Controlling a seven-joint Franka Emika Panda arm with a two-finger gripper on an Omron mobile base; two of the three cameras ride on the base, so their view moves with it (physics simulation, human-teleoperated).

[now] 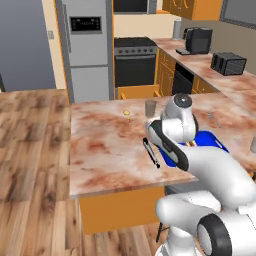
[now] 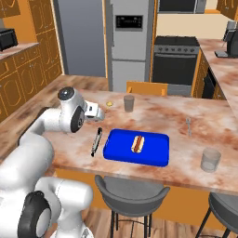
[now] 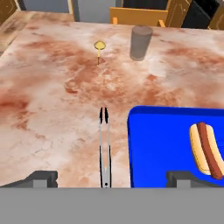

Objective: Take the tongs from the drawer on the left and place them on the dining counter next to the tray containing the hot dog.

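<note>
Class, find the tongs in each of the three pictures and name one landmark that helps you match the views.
Left base view: tongs lie on the dining counter, left of centre, beside the tray.
Right base view: tongs lie left of the tray.
Hand view: tongs at bottom centre, left of the tray.
Shared landmark: the blue tray.

Two base views flanking arm, sharing dining counter [image 1: 110, 150], hand view close above

Flat, even rendered light, bright throughout. No glare, no hard shadows. Low-res softness everywhere; no edge distortion. Far background toward 12 o'clock equally sharp.
</note>
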